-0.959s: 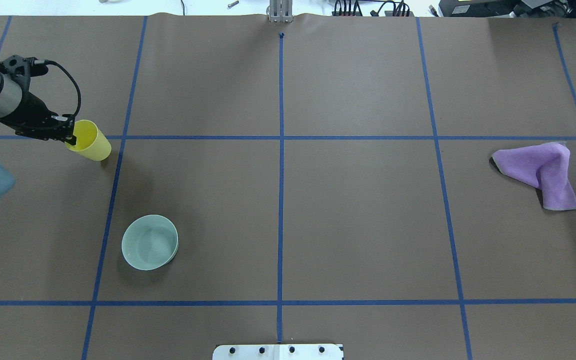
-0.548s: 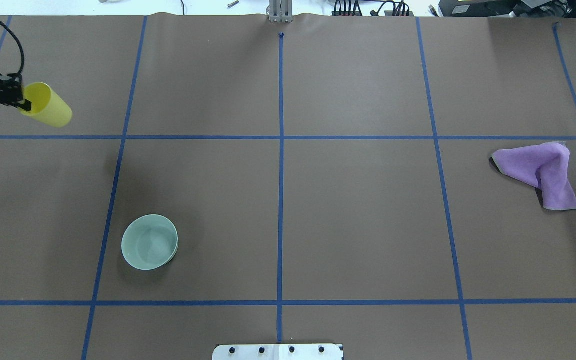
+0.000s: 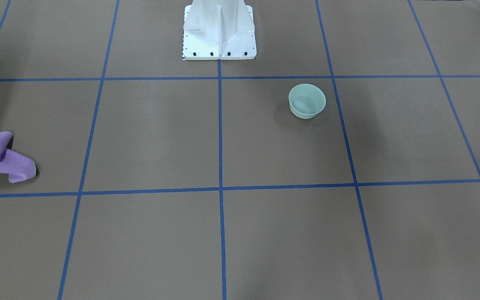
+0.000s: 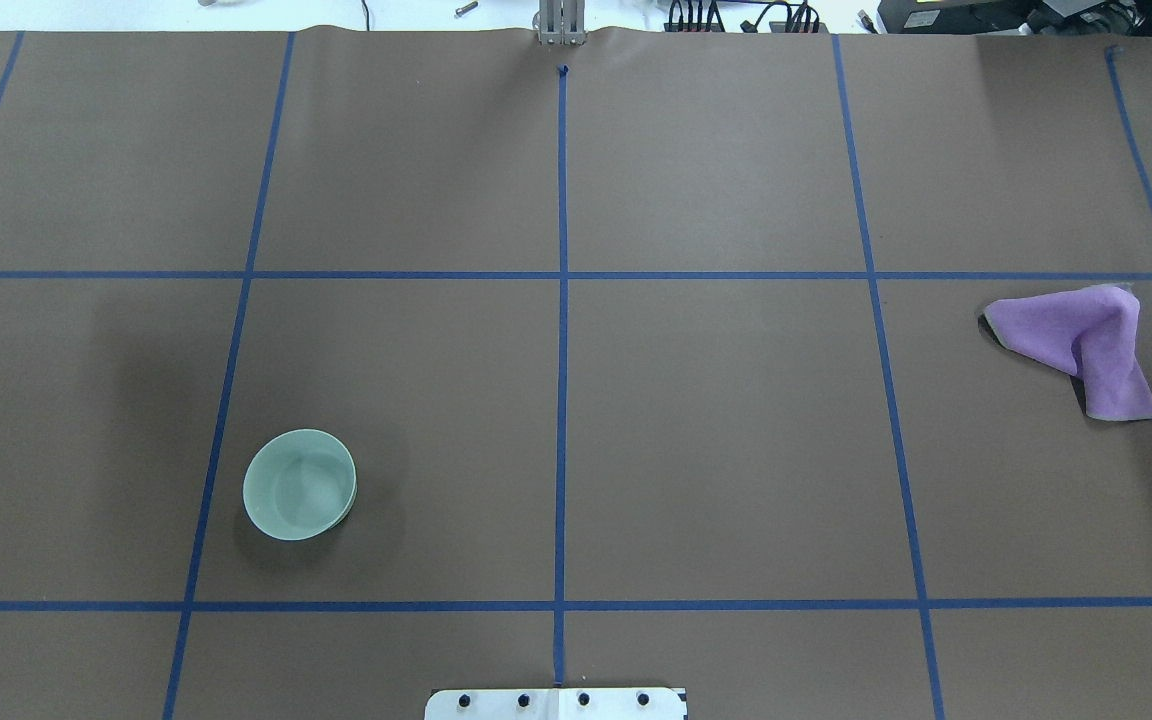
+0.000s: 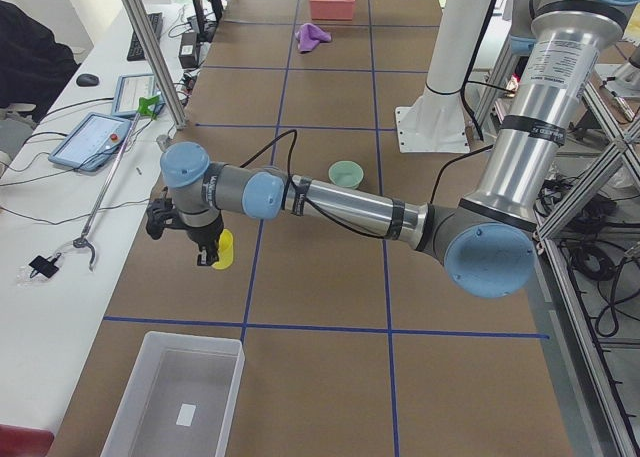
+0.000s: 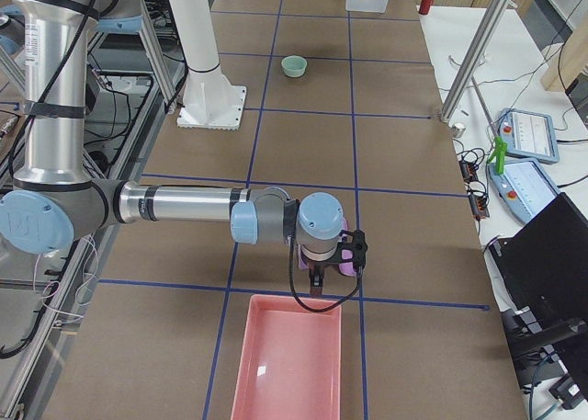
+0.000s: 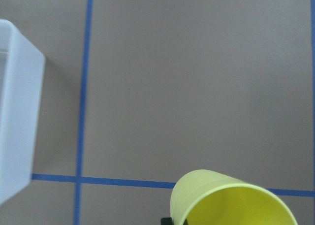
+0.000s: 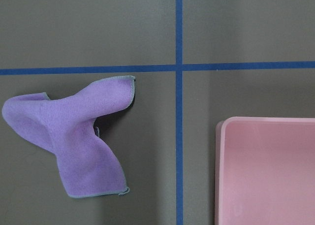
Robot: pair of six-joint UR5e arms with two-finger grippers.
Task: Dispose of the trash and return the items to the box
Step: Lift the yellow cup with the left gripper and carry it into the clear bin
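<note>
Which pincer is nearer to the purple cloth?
Right. The right pincer hangs close by the purple cloth; the left pincer holds a yellow cup at the table's opposite end.

Left gripper [image 5: 207, 255] and the yellow cup [image 5: 225, 249] it holds keep sliding toward ten o'clock, both now gone off the edge of the overhead view, grey arm [image 5: 340, 205] gone from that view too, cup now seen only from the side and the wrist.
</note>
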